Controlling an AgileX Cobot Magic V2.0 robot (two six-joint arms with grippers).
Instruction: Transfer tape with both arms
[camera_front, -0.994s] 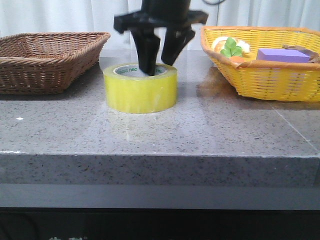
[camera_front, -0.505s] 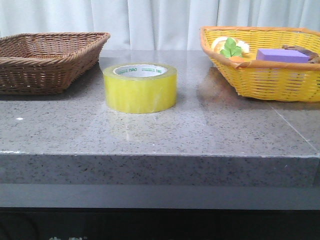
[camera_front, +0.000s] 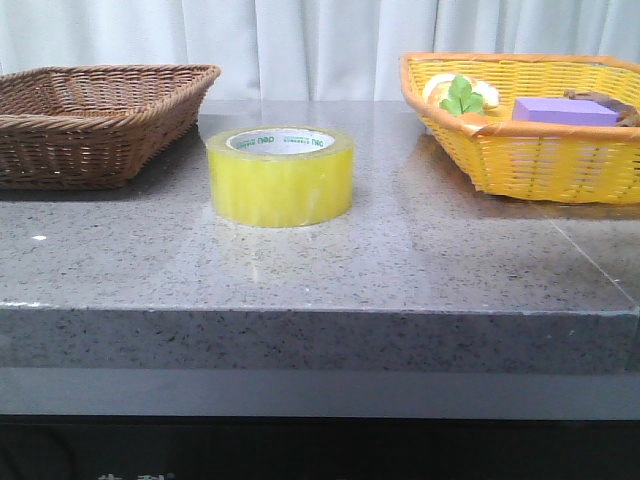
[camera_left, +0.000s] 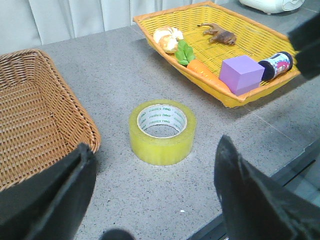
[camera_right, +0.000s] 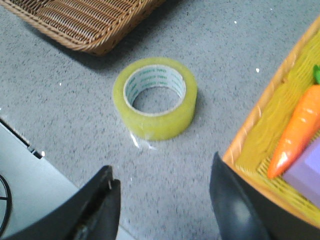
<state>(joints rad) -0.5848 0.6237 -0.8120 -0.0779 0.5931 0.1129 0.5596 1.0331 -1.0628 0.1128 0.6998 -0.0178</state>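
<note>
Your tape (camera_front: 281, 176) sits flat on the desk (camera_front: 400, 270) between the brown basket (camera_front: 95, 115) and the yellow basket (camera_front: 530, 130), touching neither. A second ago a black end effector stood over it with one finger in the core; it has since left the front view, and the roll has not shifted. Your left end effector (camera_left: 155, 200) and right end effector (camera_right: 165, 205) both hang spread wide above the desk, holding nothing.
</note>
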